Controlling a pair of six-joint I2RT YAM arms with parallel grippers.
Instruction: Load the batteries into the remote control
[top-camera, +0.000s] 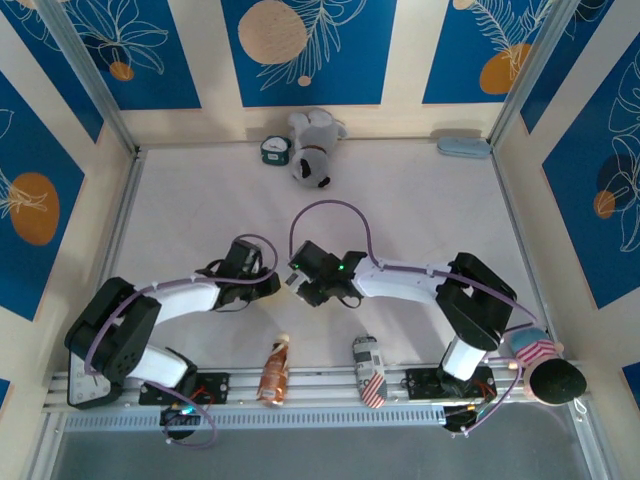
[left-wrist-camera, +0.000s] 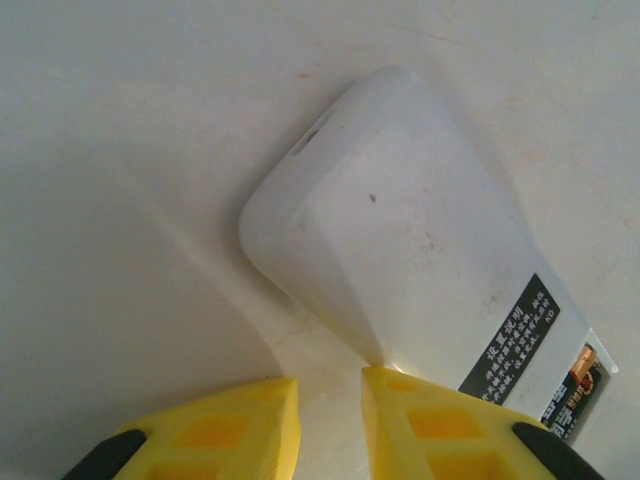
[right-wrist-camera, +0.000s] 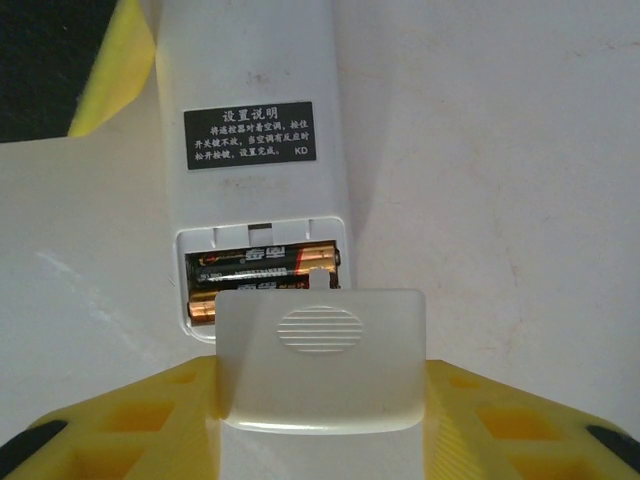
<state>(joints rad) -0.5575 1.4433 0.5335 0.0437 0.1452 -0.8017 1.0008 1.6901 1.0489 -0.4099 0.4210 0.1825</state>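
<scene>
Nearest, pinched between the right gripper's (right-wrist-camera: 320, 405) yellow fingers, a white battery cover (right-wrist-camera: 320, 350) at the open bay's lip. Just beyond, both batteries (right-wrist-camera: 265, 272) side by side inside the remote control (right-wrist-camera: 250, 90), back-up on the table (top-camera: 420, 200). At its far end, the left gripper (left-wrist-camera: 330, 410), fingers narrowly apart, one tip touching the casing; gripping or not, cannot tell.

White arms (top-camera: 188, 298) with black joints, lilac cables (top-camera: 330, 205), yellow fingers (left-wrist-camera: 440, 425)

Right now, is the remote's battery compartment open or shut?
Open: the right wrist view shows both batteries exposed in the remote control, with the cover in the right gripper, not yet seated.
</scene>
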